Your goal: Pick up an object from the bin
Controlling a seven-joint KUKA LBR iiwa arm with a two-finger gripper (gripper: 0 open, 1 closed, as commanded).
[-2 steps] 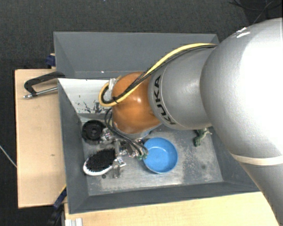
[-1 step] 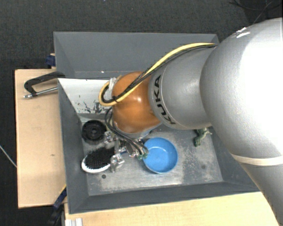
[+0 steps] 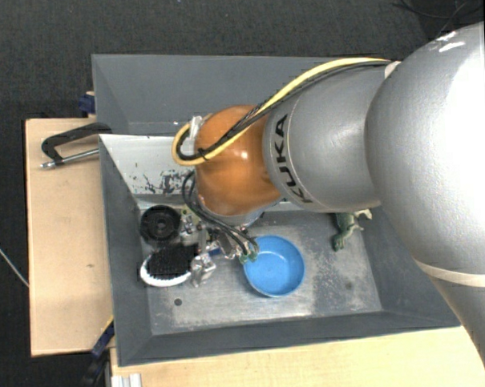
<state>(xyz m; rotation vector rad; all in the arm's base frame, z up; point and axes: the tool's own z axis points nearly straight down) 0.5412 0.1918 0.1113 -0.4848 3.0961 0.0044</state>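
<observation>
- The gripper [image 3: 204, 261] is hanging low in the left of the bin [image 3: 343, 292], between a white-backed black brush [image 3: 165, 266] and a blue bowl [image 3: 274, 266]. How far open it is, or whether it is holding anything, I cannot tell.
- The brush is lying just left of the gripper. It is probably light, with a stiff back and soft bristles, so gripping across the hard white rim looks safest.

The big grey arm [image 3: 344, 136] has the black letters KUKA printed on its side, near the wrist.
</observation>
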